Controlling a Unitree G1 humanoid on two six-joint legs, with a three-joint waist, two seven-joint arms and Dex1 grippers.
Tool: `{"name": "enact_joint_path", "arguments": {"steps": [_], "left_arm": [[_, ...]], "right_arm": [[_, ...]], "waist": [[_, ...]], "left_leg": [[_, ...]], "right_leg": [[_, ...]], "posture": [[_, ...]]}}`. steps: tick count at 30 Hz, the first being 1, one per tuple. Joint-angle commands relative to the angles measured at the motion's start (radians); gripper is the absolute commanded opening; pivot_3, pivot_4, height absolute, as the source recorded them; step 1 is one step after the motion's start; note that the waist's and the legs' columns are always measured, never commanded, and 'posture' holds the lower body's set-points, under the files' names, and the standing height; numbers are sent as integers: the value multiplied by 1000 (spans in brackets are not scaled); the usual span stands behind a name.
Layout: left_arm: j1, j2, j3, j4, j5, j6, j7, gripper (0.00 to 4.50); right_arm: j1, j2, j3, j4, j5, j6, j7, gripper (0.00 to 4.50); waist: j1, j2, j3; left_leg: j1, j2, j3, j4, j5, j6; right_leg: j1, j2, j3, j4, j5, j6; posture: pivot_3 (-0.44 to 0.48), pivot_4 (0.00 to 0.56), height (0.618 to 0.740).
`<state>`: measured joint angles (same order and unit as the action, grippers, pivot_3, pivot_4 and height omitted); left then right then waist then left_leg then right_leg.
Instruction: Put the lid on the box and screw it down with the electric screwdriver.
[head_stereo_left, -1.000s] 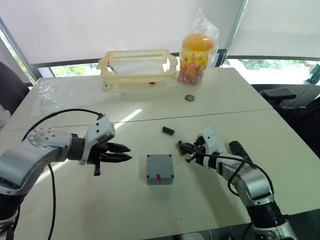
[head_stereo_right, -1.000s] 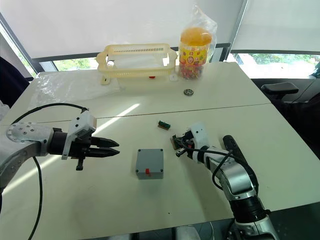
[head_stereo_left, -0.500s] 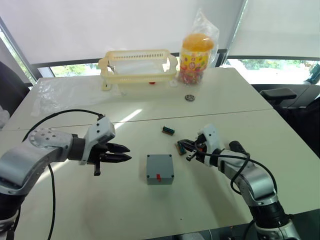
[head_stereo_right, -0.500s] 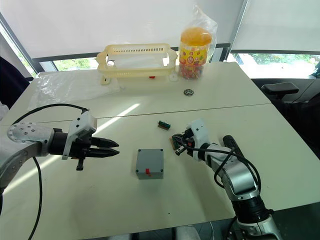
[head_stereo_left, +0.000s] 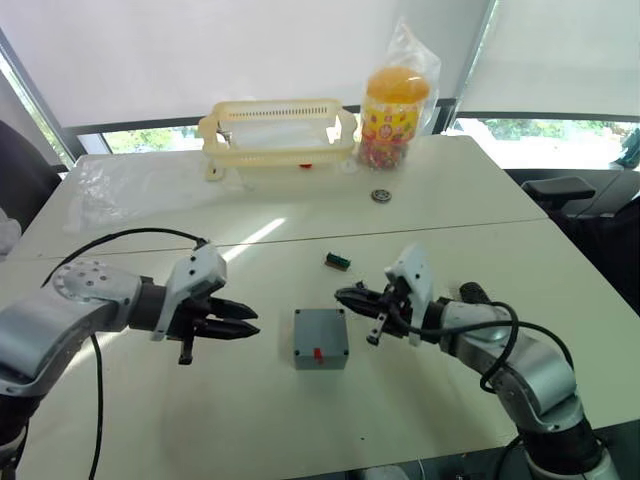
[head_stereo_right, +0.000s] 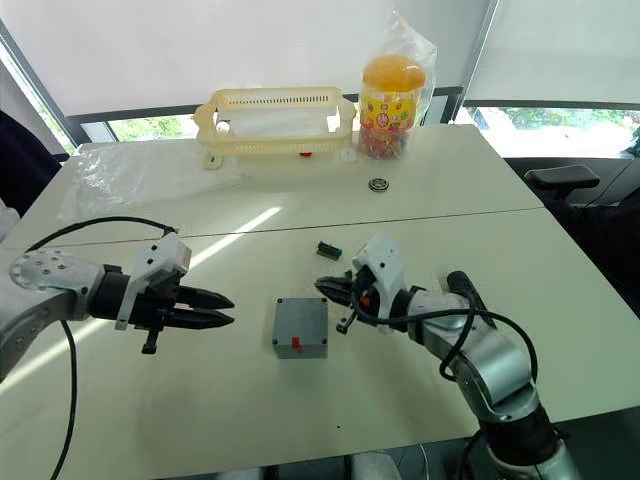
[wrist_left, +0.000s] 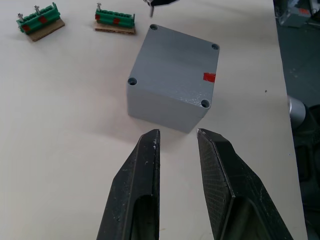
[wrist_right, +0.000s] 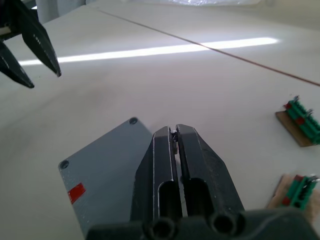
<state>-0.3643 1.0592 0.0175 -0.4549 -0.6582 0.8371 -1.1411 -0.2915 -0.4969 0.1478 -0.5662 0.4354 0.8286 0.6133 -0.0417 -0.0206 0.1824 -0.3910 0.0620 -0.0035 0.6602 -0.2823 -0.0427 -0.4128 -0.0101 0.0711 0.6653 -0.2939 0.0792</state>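
Note:
The grey box (head_stereo_left: 320, 350), with a red mark on its near side, stands mid-table. The flat grey lid (wrist_left: 172, 57) lies on it, and I see holes at its four corners. My left gripper (head_stereo_left: 252, 327) hovers open just left of the box, pointing at it. My right gripper (wrist_right: 173, 131) is shut on a tiny metal screw. Its tips hang over the box's far right corner (head_stereo_left: 342, 296). A slim dark cylinder, the electric screwdriver (head_stereo_right: 457, 281), lies beside my right forearm, partly hidden by it.
Two small green pieces (wrist_left: 115, 19) (wrist_left: 37, 21) lie just beyond the box. At the far side stand a yellow slotted basket (head_stereo_left: 278, 130) and a jar of sweets (head_stereo_left: 393, 115), with a small round disc (head_stereo_left: 379, 195) and a clear plastic sheet (head_stereo_left: 130, 185) nearby.
My right gripper has swung left from the green pieces to the box's far right corner. The left gripper has dropped slightly and drawn back a little to the left.

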Motion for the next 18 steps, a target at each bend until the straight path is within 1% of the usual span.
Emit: {"name": "enact_joint_path", "arguments": {"steps": [1, 5, 9, 18], "left_arm": [[-10, 10, 27, -23, -3, -9, 7, 1128], [-19, 5, 22, -19, -6, -6, 14, 1128], [-22, -2, 14, -15, -6, -6, 19, 1128], [-32, -10, 4, -11, -5, -5, 22, 1128]], "right_arm": [[17, -23, 5, -31, -13, -33, 4, 43], [32, -36, -1, -5, -32, -61, 2, 43], [31, -32, -13, -2, -31, -57, -12, 43], [23, -16, 2, 18, -42, -69, -35, 43]], "waist": [[0, 0, 0], [0, 0, 0], [-1, 0, 0], [0, 0, 0]], "left_leg": [[0, 0, 0, 0, 0, 0], [0, 0, 0, 0, 0, 0], [0, 0, 0, 0, 0, 0], [0, 0, 0, 0, 0, 0]], "right_leg": [[0, 0, 0, 0, 0, 0], [0, 0, 0, 0, 0, 0], [0, 0, 0, 0, 0, 0], [0, 0, 0, 0, 0, 0]], "posture": [[0, 150, 740], [0, 150, 740], [0, 150, 740], [0, 150, 740]]}}
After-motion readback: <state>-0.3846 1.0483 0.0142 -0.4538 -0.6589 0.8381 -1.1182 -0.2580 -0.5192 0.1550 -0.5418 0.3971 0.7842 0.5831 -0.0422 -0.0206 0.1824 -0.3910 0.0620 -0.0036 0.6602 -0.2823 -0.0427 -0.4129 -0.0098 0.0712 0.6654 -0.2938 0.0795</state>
